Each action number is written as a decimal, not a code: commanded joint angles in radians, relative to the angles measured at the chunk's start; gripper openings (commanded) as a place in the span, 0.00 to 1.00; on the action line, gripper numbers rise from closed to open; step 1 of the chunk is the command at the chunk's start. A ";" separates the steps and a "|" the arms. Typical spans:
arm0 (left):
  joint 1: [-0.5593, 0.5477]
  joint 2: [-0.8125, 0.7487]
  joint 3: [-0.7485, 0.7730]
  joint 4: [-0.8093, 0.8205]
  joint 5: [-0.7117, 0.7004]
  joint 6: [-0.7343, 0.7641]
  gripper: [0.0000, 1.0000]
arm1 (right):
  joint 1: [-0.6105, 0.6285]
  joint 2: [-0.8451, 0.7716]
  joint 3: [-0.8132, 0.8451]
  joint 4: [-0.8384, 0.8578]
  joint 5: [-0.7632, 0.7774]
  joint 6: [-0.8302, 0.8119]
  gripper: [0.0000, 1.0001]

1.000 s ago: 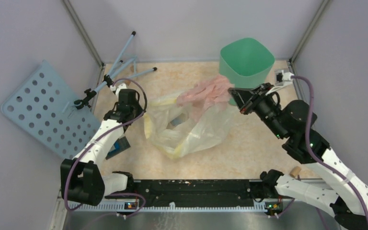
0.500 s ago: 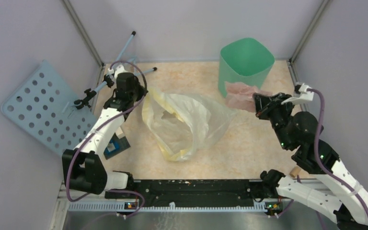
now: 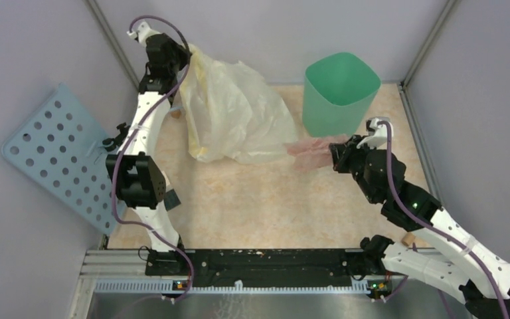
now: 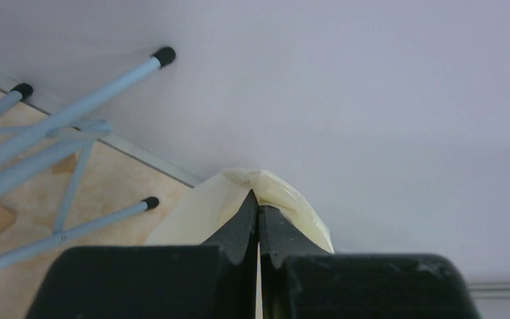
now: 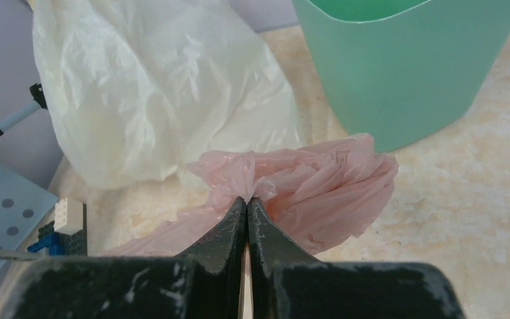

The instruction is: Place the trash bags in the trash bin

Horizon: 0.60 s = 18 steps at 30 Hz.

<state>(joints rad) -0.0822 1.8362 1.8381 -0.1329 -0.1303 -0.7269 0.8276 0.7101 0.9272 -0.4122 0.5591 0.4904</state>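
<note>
- Pale grey walls enclose a mottled beige desk (image 3: 252,206). A blue perforated panel (image 3: 53,153) leans at its left side, and the blue legs of a stand (image 4: 73,100) rest by the far wall.
- The trash bin (image 3: 340,93), mint green and upright, stands at the far right of the desk. From above, nothing shows inside it.
- The trash bags are a crinkled pink one and a larger pale-yellow one. The pink one hangs bunched from the right claw, well above the desk, just in front of the bin's near side, outside the bin and below its rim.
- The right claw (image 5: 247,199) is closed on a fold of this pink bag, the fingertips meeting with thin plastic pinched between them. Most of the bag spreads ahead of the claw towards the bin wall.
- The left claw (image 4: 257,199) is closed on the top edge of the larger pale-yellow bag (image 3: 239,119) and holds it high near the far wall, so the bag hangs down to the desk at the left of the bin.
- The yellow bag's lower edge comes close to the pink bag. Whether they touch cannot be told.
- Judged from this, the grasp is made, but the placing is not yet done.
- What is left is bringing both bags above the rim, carrying them over the opening and letting go.
- The loose plastic may catch on the rim or drape outside.
</note>
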 commanded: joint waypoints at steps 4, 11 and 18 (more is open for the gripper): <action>0.110 -0.053 0.021 0.041 0.006 -0.099 0.00 | -0.005 0.029 -0.017 0.051 -0.096 -0.018 0.00; 0.109 -0.226 -0.245 0.172 0.112 -0.085 0.00 | -0.004 0.062 -0.106 0.201 -0.291 -0.016 0.00; 0.107 -0.411 -0.373 0.021 -0.028 0.083 0.45 | 0.046 0.218 -0.055 0.331 -0.626 -0.037 0.00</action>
<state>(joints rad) 0.0208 1.5684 1.5196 -0.0849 -0.0746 -0.7467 0.8375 0.8780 0.8200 -0.1902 0.1085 0.4759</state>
